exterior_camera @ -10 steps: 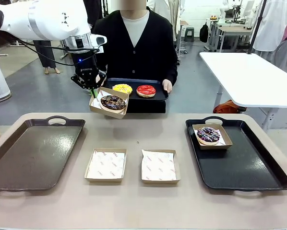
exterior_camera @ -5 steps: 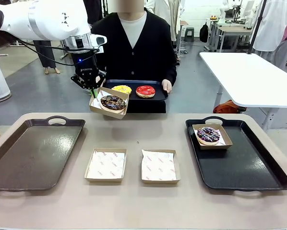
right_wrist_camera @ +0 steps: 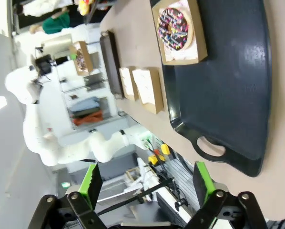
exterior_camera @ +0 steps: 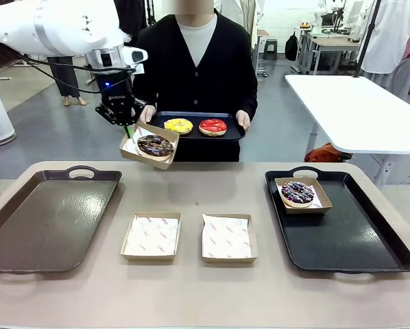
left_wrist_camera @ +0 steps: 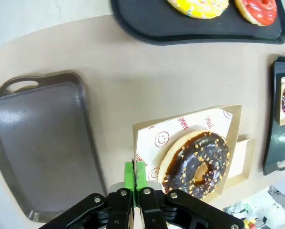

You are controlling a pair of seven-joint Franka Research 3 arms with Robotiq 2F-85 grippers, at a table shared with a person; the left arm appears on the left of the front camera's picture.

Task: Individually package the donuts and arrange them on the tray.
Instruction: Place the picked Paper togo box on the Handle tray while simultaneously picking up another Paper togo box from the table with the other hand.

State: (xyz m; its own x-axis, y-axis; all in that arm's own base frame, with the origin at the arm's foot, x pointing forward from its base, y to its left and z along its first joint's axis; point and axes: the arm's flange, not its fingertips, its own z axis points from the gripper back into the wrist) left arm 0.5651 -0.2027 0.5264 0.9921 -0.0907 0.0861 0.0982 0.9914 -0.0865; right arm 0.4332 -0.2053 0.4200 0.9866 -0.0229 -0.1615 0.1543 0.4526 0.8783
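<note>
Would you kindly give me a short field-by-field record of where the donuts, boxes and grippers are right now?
left gripper: shut on the held box by its edge, in the air
held box: carries the chocolate donut
right gripper: open, beside the black tray
dark sprinkled donut: boxed, on the black tray
yellow donut, red donut: unboxed, on the person's tray
lined boxes: two, on the table

Midway along the table point(exterior_camera: 205, 301), toward its near edge, a paper-lined cardboard box point(exterior_camera: 151, 235) sits just beside a second box point(exterior_camera: 226, 238), not touching. A brown tray point(exterior_camera: 47, 219) lies at the left edge. A white table point(exterior_camera: 356, 110) stands beyond the far right corner.
</note>
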